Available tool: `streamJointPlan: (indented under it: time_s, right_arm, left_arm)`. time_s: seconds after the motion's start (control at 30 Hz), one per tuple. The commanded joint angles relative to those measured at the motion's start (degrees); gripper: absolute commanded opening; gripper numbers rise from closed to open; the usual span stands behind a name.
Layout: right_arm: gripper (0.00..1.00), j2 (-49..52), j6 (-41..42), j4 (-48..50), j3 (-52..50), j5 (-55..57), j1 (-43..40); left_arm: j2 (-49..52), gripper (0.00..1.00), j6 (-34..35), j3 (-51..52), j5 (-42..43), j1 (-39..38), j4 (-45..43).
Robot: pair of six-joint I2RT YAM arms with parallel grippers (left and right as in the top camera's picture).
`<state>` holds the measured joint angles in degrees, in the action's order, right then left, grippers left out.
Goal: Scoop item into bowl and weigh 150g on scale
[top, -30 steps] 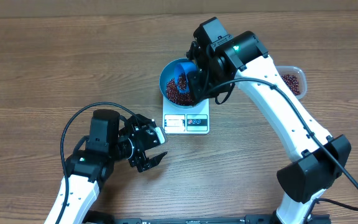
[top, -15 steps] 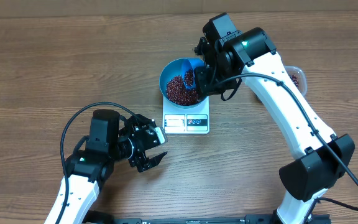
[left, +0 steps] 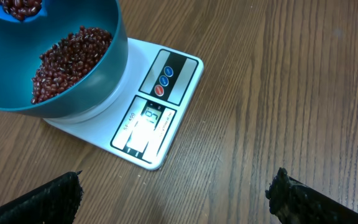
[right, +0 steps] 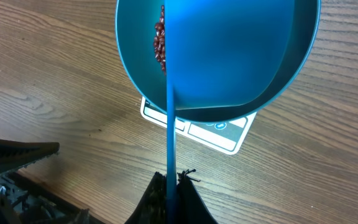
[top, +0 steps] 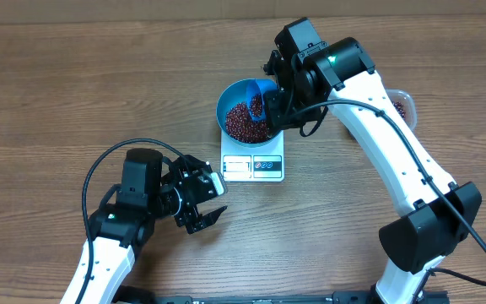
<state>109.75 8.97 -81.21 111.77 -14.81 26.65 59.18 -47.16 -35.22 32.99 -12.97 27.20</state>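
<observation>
The right arm bends over the bowl (top: 227,95) from 2 o'clock, and the right gripper (top: 277,101) pinches the scoop (top: 258,100) handle. The bowl, with the beans (top: 243,125) inside, stands on the scale (top: 253,166). The left gripper (top: 213,198), fingers spread wide, hovers at 7 o'clock from the scale.

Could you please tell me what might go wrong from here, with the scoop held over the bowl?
1. The scoop, held in the shut jaws of the right gripper, carries beans close to the rim of the bowl; a quick tip might scatter some onto the scale or table.
2. The bowl already holds a heap, so emptying the whole scoop might overshoot; the display is too glared to read.
</observation>
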Motion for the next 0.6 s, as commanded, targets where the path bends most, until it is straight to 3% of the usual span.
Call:
streamJointPlan:
  time_s: [0.0, 0.57]
  right_arm:
    - [0.04, -2.0, 0.0, 0.2, 1.7, -0.3, -0.1]
    - [0.04, -2.0, 0.7, 0.2, 1.7, 2.3, -0.1]
  left_arm:
    - [0.4, 0.99, -1.1, 0.2, 0.9, 0.2, 0.0]
    - [0.4, 0.99, -1.1, 0.2, 0.9, 0.2, 0.0]
